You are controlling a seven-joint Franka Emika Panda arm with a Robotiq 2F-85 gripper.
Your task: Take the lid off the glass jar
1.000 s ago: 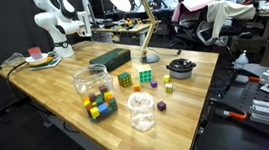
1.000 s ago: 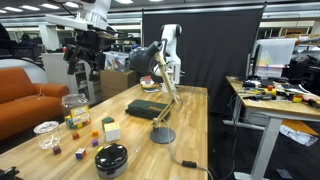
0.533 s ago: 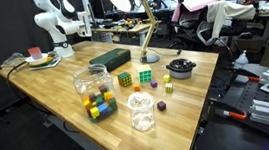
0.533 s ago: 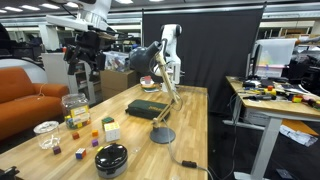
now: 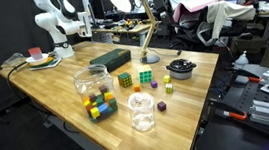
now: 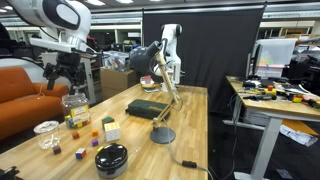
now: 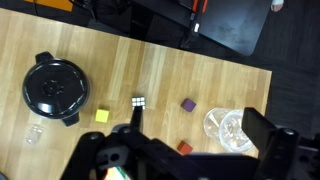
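My claw (image 7: 193,115): wide open, holding nothing, high above the table (image 7: 180,60)
Glass jar (image 5: 141,116): standing near the table's edge
Lid (image 5: 139,100): looks still on the jar
Left to do: all of it

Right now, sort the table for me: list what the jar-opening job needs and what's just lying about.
Job: small glass jar, its clear lid, gripper.
Lying about: bigger jar of coloured blocks, black round dish, Rubik's cube, purple block, desk lamp, black box.
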